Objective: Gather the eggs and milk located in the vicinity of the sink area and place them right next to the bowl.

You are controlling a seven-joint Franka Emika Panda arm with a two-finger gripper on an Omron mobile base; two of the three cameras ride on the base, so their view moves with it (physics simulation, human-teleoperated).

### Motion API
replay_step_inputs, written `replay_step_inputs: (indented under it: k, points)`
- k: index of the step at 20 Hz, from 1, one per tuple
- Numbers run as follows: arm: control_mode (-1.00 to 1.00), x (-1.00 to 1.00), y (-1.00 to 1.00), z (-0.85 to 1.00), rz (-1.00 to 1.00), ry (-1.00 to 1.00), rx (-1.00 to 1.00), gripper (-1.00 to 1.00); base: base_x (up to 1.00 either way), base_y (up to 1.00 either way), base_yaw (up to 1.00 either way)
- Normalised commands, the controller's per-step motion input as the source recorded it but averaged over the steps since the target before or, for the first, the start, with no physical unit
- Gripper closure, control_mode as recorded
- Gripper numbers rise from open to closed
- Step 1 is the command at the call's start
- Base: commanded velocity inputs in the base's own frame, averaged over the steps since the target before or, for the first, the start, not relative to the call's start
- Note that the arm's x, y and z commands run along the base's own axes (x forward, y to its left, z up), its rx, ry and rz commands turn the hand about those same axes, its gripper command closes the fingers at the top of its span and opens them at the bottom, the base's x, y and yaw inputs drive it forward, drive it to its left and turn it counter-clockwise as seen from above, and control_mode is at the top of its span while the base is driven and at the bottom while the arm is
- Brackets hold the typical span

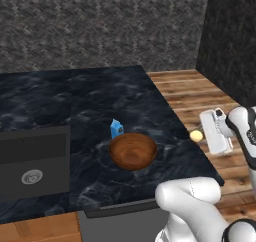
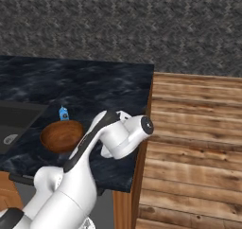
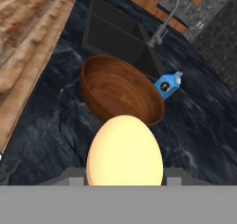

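The dark marble counter (image 1: 100,101) is carrying the sink (image 1: 32,161) at its left and the round brown wooden bowl (image 1: 133,151) near the front edge. The small blue milk carton (image 1: 116,129) is standing upright just behind the bowl. The gripper (image 1: 202,134) is hovering right of the bowl, clasping the smooth cream-yellow egg (image 1: 196,135).

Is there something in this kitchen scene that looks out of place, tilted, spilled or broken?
Nothing stands out. The milk stands upright beside the bowl, which sits level and unbroken on the counter. The egg is whole, held in the gripper near the counter's edge. Nothing is spilled.
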Motion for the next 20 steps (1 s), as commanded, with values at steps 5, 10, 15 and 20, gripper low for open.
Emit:
replay_step_inputs:
  k: [5, 10, 15, 20]
  points:
    - [-1.0, 0.23, 0.06, -0.25, 0.0, 0.0, 0.0, 1.0, 0.0, 0.0, 0.0]
    - [-1.0, 0.3, 0.14, -0.28, 0.0, 0.0, 0.0, 1.0, 0.0, 0.0, 0.0]
    - [-1.0, 0.31, 0.32, -0.26, 0.0, 0.01, 0.0, 1.0, 0.0, 0.0, 0.0]
    - [-1.0, 0.16, 0.11, -0.3, 0.0, 0.0, 0.0, 1.0, 0.0, 0.0, 0.0]
